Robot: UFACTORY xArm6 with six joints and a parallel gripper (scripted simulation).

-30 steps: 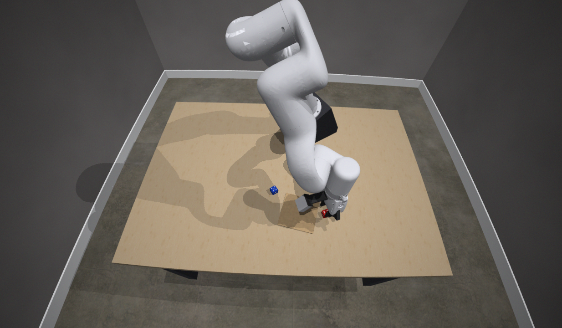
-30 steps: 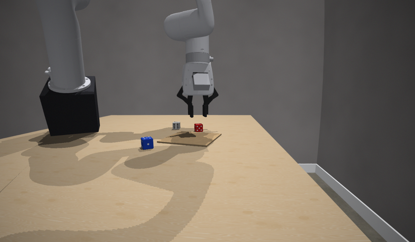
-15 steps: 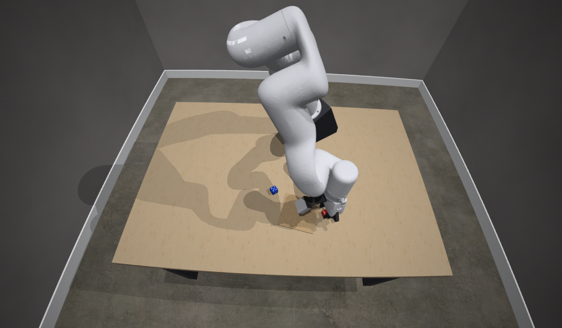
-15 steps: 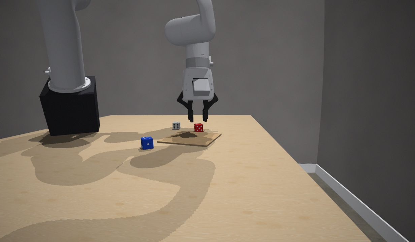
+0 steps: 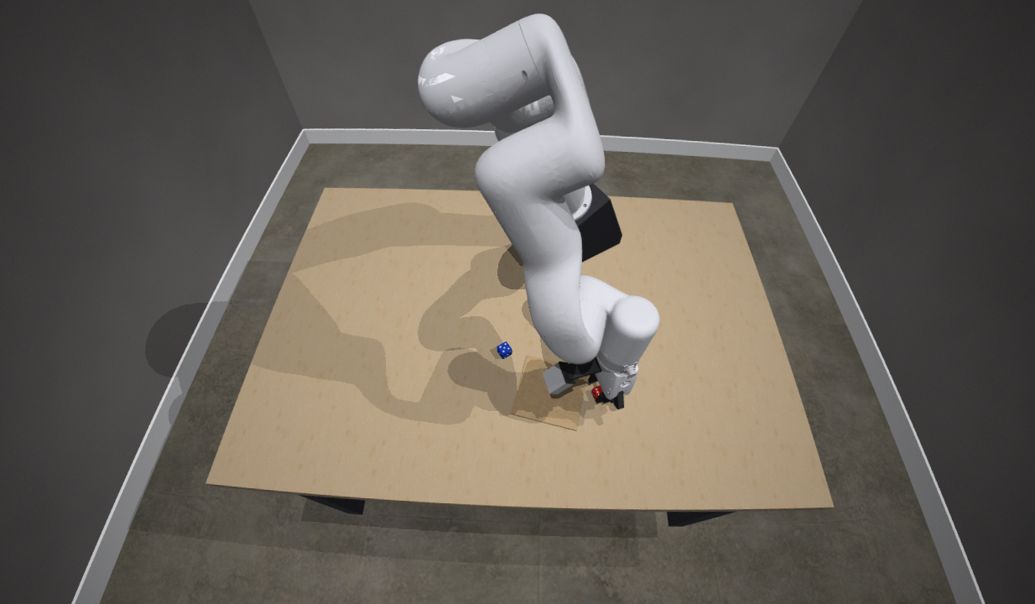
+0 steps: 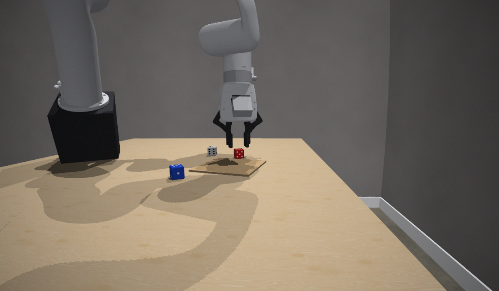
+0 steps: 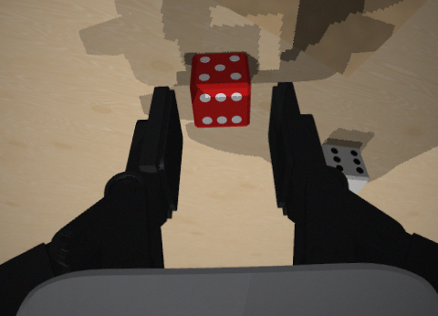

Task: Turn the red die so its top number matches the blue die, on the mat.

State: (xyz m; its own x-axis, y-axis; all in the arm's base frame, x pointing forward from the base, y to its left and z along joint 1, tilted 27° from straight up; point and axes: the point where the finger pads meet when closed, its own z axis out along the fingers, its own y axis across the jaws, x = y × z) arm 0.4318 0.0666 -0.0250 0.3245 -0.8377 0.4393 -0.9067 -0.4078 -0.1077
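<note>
seen from the top, the gripper (image 5: 605,396) hangs over the red die (image 5: 595,392) at the mat (image 5: 539,409) edge. exterior: fingers partly open, empty, just above it for a grasp. wrist: die lies between the jaws.

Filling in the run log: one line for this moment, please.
phase: pre-grasp | gripper: open, empty, above red die | blue die: off mat
</note>
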